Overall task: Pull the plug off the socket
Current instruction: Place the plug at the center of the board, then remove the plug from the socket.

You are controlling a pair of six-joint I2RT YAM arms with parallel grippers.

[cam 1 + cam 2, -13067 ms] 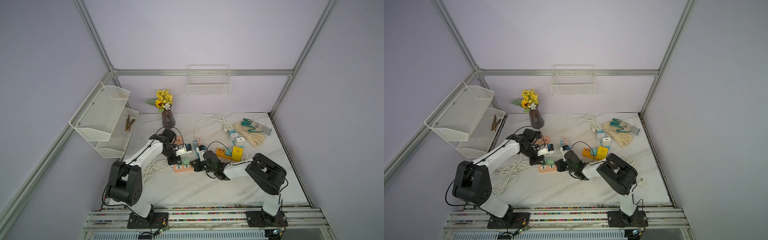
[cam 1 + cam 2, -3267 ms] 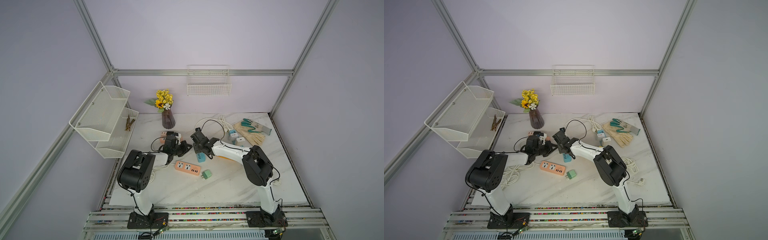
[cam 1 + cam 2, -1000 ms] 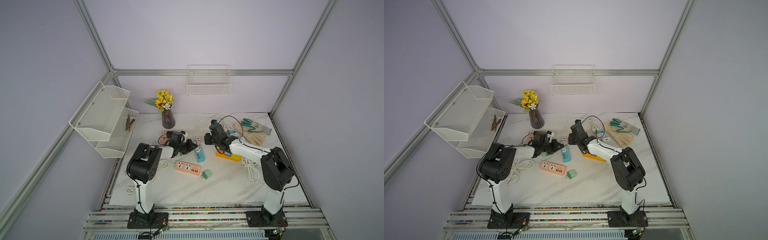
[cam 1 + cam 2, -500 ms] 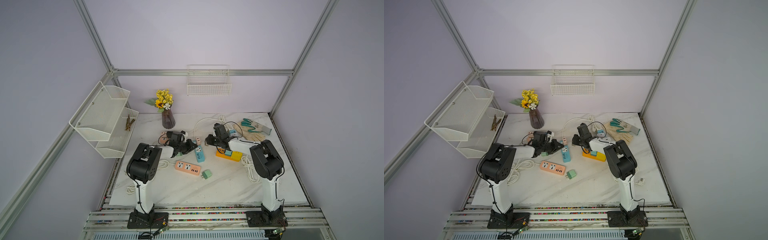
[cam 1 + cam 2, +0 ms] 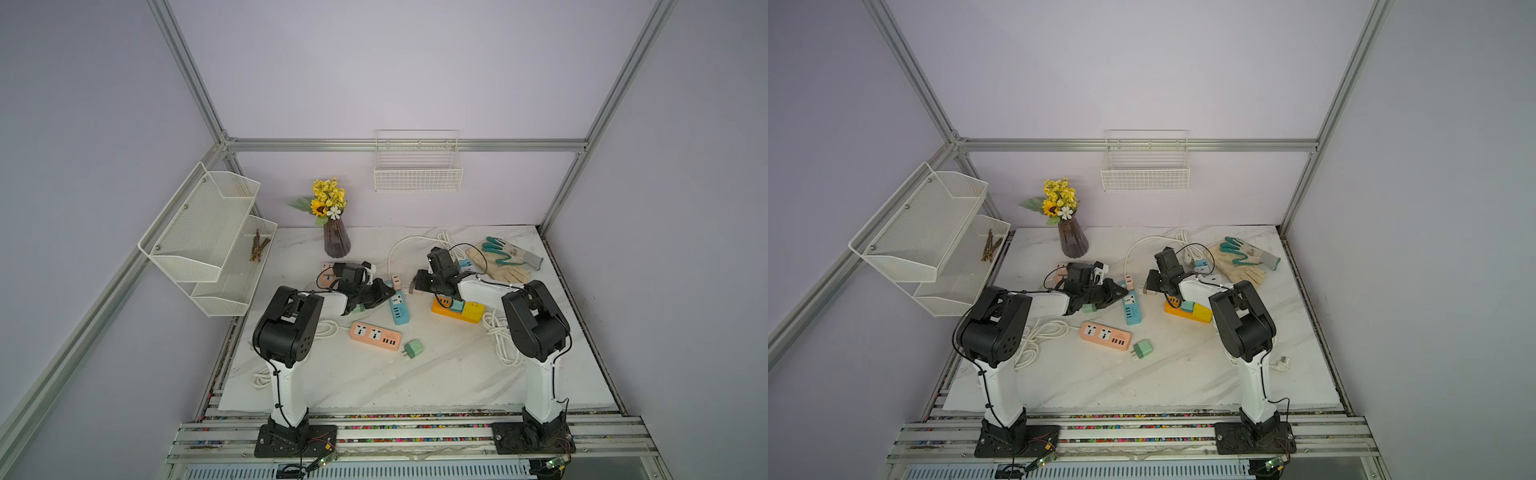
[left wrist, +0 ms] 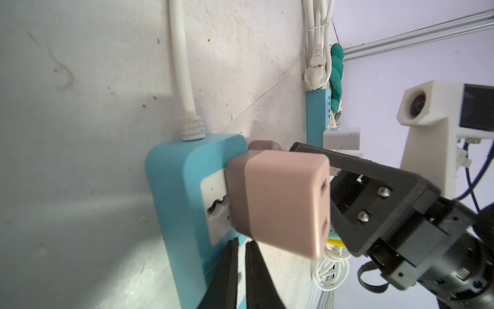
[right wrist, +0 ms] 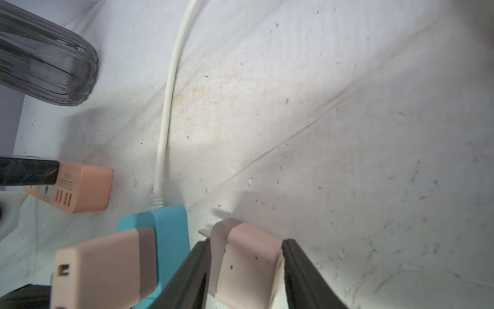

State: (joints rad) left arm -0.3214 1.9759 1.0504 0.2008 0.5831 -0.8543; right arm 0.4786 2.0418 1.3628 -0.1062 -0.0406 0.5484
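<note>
The blue power strip (image 5: 400,309) lies near the middle of the bench (image 5: 436,374), a little toward the back edge. Its white cord (image 5: 390,259) runs off toward the back. A seated plug (image 6: 283,203), pink, is pushed into the socket at the cord end of the strip.

A loose plug (image 7: 248,262), also pink, is out of the strip with one metal prong bare. It sits between the fingers (image 7: 302,273) of the right gripper (image 7: 246,242). In the right wrist view the fingers are opening, one to each side of it, no longer pinching it. In both top views this plug shows at the gripper's tip, just beside the cord end of the strip on the side toward the right edge. It is low over the bench, and I cannot tell whether it touches the surface.

The left gripper (image 6: 242,246) reaches in from the left-edge side. Its fingers (image 6: 227,273) are pressed almost together, with only a thin slit between them and nothing in it. Their tips rest against the blue power strip close to the seated plug.

Toward the front edge lies a peach power strip (image 5: 376,336), with a green plug (image 5: 413,348) loose just beside its end. A yellow power strip (image 5: 442,309) lies partly under the right arm. Gloves (image 5: 505,262) lie near the back right corner, and a vase (image 5: 336,243) of flowers stands at the back edge, left of centre
</note>
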